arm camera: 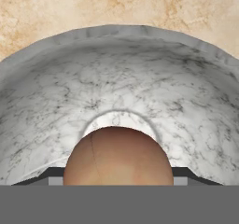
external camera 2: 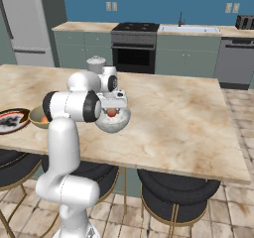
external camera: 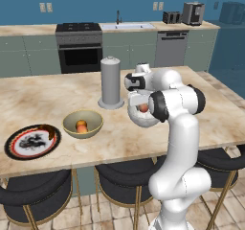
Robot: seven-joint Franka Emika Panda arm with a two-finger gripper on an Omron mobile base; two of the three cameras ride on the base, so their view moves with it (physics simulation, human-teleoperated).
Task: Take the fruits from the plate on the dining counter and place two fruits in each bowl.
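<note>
Now the gripper (arm camera: pixel 116 183) holds a reddish-brown fruit (arm camera: pixel 117 155) between its fingers at the hand view's lower centre, directly over the white-grey speckled bowl (arm camera: pixel 186 101), whose floor lies straight ahead of the jaws.

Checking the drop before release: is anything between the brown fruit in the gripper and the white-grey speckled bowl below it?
Nothing visible: the round reddish-brown fruit sits between the gripper's fingertips directly over the white-grey speckled bowl's bare inside.

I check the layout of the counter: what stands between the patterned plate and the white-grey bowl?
The olive-yellow bowl with two fruits inside stands between plate and white-grey bowl, in the left base view.
</note>
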